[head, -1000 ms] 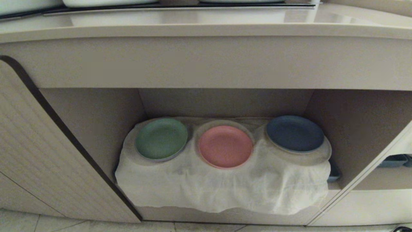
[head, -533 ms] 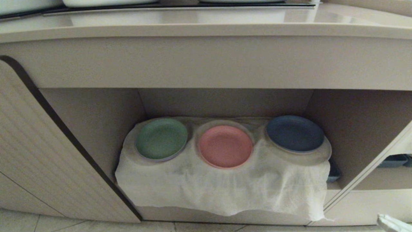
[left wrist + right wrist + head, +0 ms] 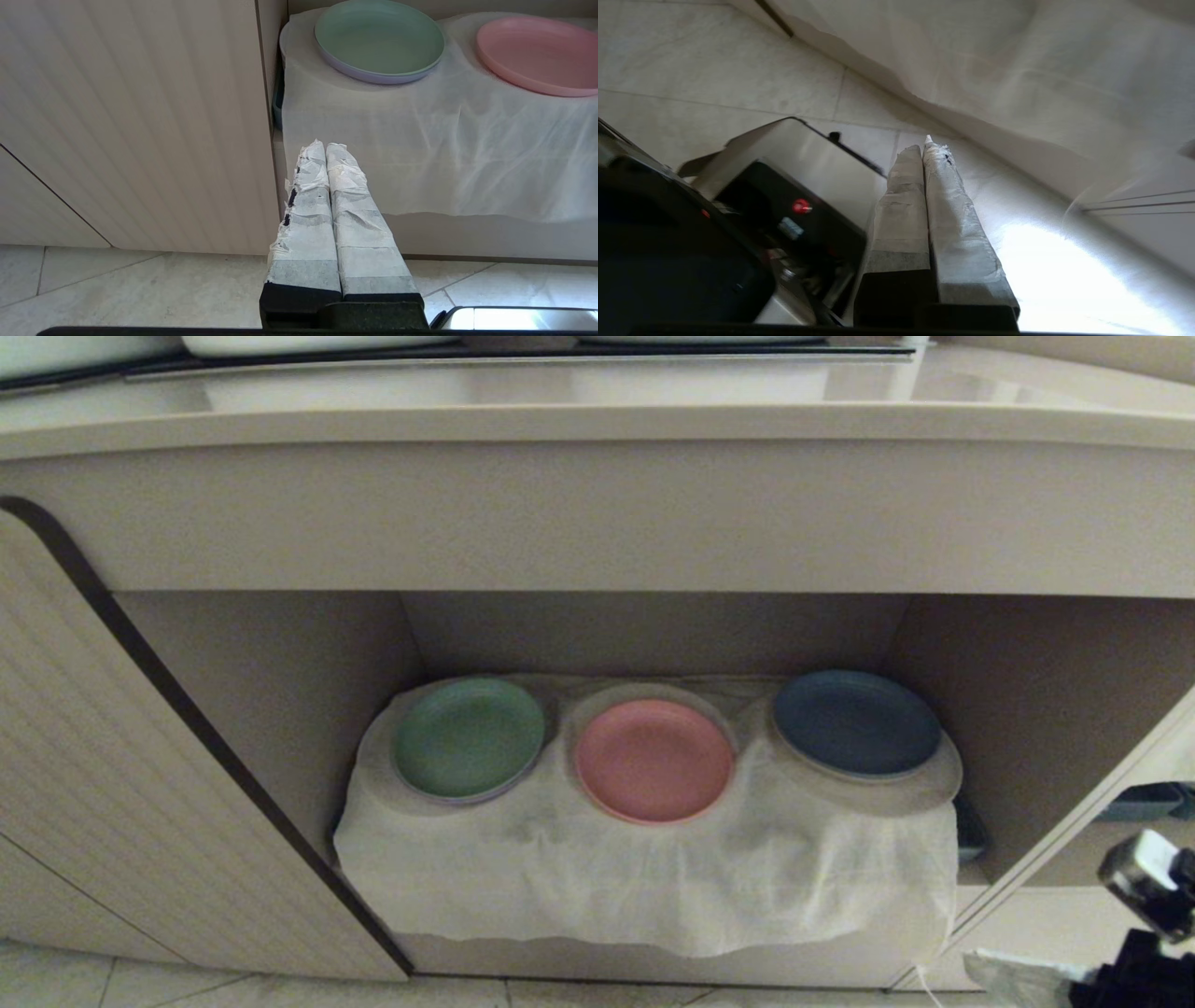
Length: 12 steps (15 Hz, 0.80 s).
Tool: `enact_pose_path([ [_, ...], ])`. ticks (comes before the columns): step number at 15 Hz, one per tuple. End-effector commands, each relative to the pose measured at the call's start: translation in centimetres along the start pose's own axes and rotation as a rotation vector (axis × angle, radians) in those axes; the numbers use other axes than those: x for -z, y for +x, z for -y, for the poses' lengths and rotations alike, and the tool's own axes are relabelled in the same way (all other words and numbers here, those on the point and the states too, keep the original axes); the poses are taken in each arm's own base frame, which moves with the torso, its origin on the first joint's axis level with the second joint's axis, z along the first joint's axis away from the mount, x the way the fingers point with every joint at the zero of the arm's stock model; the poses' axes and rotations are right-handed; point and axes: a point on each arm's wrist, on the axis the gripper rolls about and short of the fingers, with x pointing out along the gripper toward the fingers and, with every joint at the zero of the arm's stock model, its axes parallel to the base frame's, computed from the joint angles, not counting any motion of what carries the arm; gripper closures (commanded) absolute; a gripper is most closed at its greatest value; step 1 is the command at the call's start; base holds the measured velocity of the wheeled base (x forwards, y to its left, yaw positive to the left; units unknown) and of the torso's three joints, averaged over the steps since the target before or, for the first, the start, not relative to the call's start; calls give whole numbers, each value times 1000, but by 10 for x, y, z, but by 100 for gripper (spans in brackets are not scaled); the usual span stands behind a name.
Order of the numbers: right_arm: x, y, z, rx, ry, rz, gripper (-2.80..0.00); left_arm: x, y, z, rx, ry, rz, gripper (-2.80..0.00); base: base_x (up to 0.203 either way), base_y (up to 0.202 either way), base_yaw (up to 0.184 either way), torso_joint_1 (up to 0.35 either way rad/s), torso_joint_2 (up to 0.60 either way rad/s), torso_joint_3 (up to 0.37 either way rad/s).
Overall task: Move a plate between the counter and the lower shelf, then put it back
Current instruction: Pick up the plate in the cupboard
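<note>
**A:** Where's the plate right now?

**B:** The plate [image 3: 653, 761] sits on the lower shelf [image 3: 280, 681], on the middle hump of the cloth [image 3: 644, 887], about midway along the shelf and closer to the front edge than its neighbours. Green plate [image 3: 469, 737] towards the left wall, blue plate [image 3: 855, 722] towards the right wall, each on its own hump. None of the three touch.

**A:** And your claws?

**B:** My right claw [image 3: 927, 147] is low, outside the niche, off the shelf's front right corner and below the board's level. In the head view only its taped tip [image 3: 1018, 978] and the wrist show at the bottom right. Its two fingers [image 3: 901, 196] are pressed flat together, gripping nothing. It points at the hanging edge of the cloth, with floor tiles [image 3: 691, 70] beneath.

**A:** So how far from the plate?

**B:** Well apart. The plate is up on the board, inward and to the left of that claw, with the blue plate's hump and the cloth's draped right end between them.

**A:** Left side?

**B:** My left claw [image 3: 322, 147] is parked low before the shelf's front left corner, beside the ribbed door [image 3: 140, 116]. Fingers together, empty. From it, the green plate is the nearer one; the plate lies beyond it, untouched.

**A:** The counter?

**B:** The counter [image 3: 597, 425] runs across above the niche, its thick front edge overhanging.
</note>
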Motion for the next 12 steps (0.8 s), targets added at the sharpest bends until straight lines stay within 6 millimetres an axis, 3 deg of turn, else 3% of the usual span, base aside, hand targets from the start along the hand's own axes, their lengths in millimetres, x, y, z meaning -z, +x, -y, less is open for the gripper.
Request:
enact_pose_path([
  [1, -15, 34, 7, -18, 54, -108, 0, 0, 0, 0, 0, -1, 0, 0, 0, 0, 0, 0, 0, 0],
  [4, -43, 70, 17, -13, 121, -140, 0, 0, 0, 0, 0, -1, 0, 0, 0, 0, 0, 0, 0, 0],
  [8, -64, 112, 29, -16, 175, -141, 0, 0, 0, 0, 0, -1, 0, 0, 0, 0, 0, 0, 0, 0],
  [12, -81, 141, 42, -78, 201, -117, 0, 0, 0, 0, 0, -1, 0, 0, 0, 0, 0, 0, 0, 0],
])
